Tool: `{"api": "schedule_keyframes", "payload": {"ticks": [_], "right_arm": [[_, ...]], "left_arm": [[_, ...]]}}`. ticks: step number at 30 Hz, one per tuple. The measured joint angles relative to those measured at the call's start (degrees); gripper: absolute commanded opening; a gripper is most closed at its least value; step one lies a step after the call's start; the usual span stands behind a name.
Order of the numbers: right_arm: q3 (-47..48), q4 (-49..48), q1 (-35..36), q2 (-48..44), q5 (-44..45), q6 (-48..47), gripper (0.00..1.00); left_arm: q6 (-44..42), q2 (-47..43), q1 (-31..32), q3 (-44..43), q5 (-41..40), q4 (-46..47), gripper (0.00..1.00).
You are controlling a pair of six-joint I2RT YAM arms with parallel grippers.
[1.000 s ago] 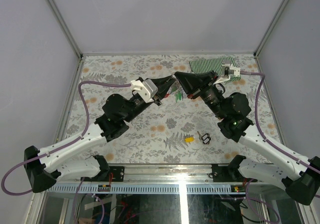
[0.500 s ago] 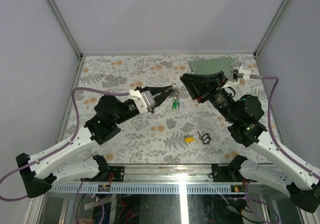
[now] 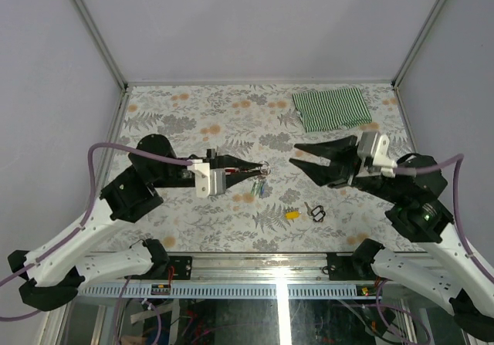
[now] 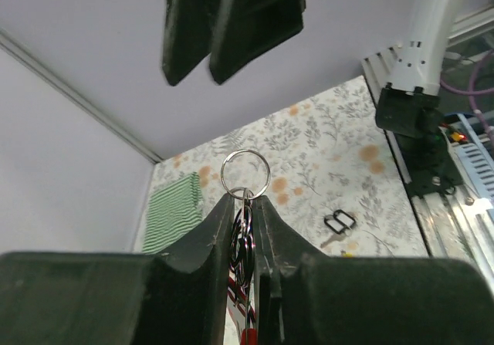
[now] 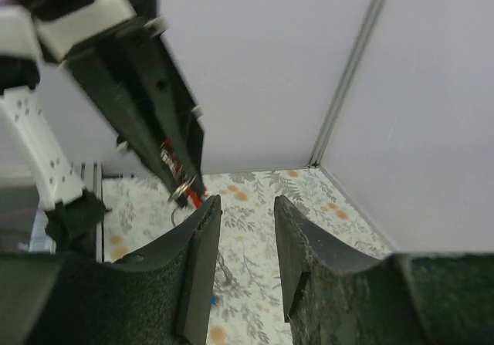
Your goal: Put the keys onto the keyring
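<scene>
The keyring (image 4: 239,237), a red clip with a silver ring at its tip and small keys (image 3: 263,186) hanging below, is clamped in the left gripper (image 3: 257,170), which reaches level over mid-table (image 3: 193,113). The right gripper (image 3: 294,154) faces it with its jaws apart, empty. 1 yellow key (image 3: 292,214) lies nearer.

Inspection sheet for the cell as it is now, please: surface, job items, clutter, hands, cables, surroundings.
Surface: floral-print table.
Job's things: keyring pinched in left hand, small keys hanging from it; yellow key loose on table.
Clutter: striped green cloth far right; black loop beside yellow key.
Hands: left hand shut on keyring; right hand open, empty.
Cables: purple cables loop off both arms.
Surroundings: white walls, metal frame.
</scene>
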State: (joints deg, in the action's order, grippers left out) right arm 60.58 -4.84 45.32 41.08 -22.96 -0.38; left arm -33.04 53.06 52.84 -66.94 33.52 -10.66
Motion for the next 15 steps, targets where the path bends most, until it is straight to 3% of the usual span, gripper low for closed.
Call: {"api": "schedule_keyframes", "payload": {"ticks": [10, 15], "right_arm": [[-1.0, 8.9, 0.0, -0.4, -11.3, -21.5, 0.44], [-1.3, 9.7, 0.0, 1.1, -13.5, -30.4, 0.44]], "left_arm": [[4.2, 8.6, -18.0, -5.5, 28.7, -6.2, 0.0], [7.1, 12.5, -20.9, -7.2, 38.7, -6.2, 0.0]]}}
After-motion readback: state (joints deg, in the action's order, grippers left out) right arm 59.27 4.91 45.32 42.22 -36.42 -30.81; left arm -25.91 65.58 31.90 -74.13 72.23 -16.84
